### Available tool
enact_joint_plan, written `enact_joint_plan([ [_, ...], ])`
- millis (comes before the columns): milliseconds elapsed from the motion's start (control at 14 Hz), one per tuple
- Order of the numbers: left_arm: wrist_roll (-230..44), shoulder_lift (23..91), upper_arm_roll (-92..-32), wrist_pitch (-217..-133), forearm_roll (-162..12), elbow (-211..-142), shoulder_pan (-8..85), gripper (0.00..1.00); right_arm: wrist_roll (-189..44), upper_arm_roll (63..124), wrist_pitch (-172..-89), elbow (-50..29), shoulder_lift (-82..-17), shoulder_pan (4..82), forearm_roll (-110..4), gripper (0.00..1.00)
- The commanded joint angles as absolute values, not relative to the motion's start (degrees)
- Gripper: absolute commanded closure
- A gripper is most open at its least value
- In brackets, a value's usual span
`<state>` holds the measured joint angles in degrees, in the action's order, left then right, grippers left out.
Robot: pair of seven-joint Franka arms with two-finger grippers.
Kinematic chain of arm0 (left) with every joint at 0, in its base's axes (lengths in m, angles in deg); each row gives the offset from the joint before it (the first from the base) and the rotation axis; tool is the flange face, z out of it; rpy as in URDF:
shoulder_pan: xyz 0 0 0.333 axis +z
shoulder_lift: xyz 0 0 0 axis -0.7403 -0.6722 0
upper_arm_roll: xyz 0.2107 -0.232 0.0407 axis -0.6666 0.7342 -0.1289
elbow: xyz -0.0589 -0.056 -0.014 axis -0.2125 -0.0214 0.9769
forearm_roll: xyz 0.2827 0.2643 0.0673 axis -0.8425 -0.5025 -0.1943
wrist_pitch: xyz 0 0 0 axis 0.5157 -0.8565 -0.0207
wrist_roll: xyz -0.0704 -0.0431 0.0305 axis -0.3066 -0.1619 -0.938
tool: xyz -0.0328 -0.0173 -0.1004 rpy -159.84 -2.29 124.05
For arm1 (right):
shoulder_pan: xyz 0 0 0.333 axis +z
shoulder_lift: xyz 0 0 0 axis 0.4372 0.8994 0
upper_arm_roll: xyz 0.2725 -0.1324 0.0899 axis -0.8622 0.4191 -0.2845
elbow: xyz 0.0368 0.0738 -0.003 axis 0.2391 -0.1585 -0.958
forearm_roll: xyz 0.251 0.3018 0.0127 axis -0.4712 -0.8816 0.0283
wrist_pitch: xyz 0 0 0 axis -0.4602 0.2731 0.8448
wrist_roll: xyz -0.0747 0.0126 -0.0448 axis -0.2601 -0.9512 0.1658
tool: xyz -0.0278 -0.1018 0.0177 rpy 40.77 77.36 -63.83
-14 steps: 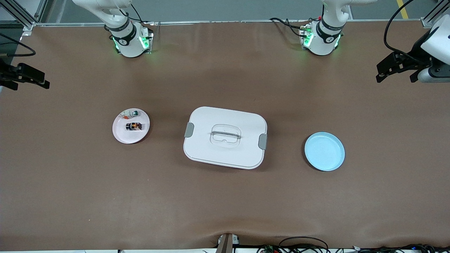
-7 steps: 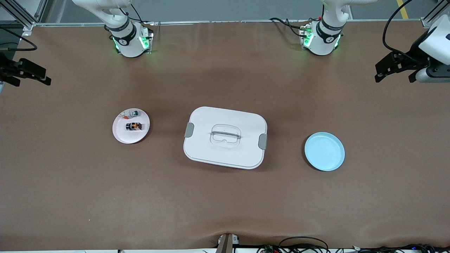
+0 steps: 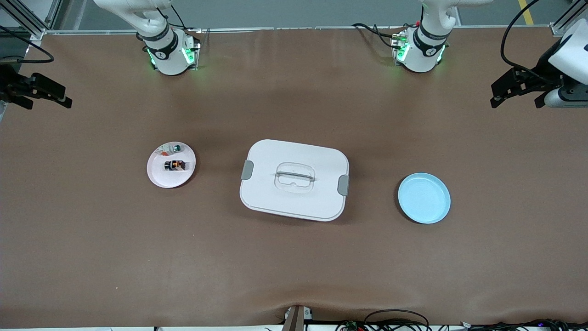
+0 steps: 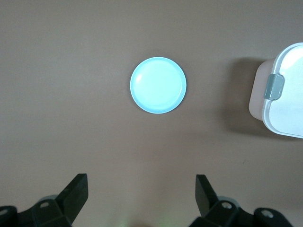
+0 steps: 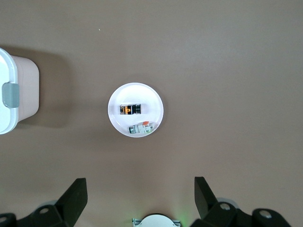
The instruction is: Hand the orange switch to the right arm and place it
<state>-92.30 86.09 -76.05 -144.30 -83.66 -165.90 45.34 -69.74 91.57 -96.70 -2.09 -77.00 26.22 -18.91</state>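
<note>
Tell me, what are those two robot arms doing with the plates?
Nothing is being held yet. The orange switch lies on the pink plate toward the right arm's end of the table, beside a small whitish-green part. A white lidded box sits in the middle, and the blue plate toward the left arm's end has nothing on it. The right tool and the left tool both hang open and empty over the table's ends.

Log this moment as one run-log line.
orange switch: on pink plate | left gripper: open, waiting | right gripper: open, waiting | blue plate: empty
</note>
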Motion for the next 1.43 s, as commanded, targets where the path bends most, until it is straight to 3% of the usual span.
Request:
enact_joint_plan([
  [0, -91.56, 85.76, -76.07, -144.06, -83.60, -164.70, 45.65, 0.00, -67.99, 92.30, -97.46, -4.11, -78.92, 27.15, -19.50, 0.00],
  [501, -91.56, 85.76, -75.98, -143.62, -83.69, -164.70, 45.65, 0.00, -67.10, 91.95, -101.85, -8.24, -81.73, 27.33, -19.32, 0.00],
  [1361, -91.64, 85.76, -75.98, -143.62, -83.60, -164.79, 45.56, 0.00, -68.07, 91.33, -104.84, -7.54, -81.38, 28.56, -16.51, 0.00],
])
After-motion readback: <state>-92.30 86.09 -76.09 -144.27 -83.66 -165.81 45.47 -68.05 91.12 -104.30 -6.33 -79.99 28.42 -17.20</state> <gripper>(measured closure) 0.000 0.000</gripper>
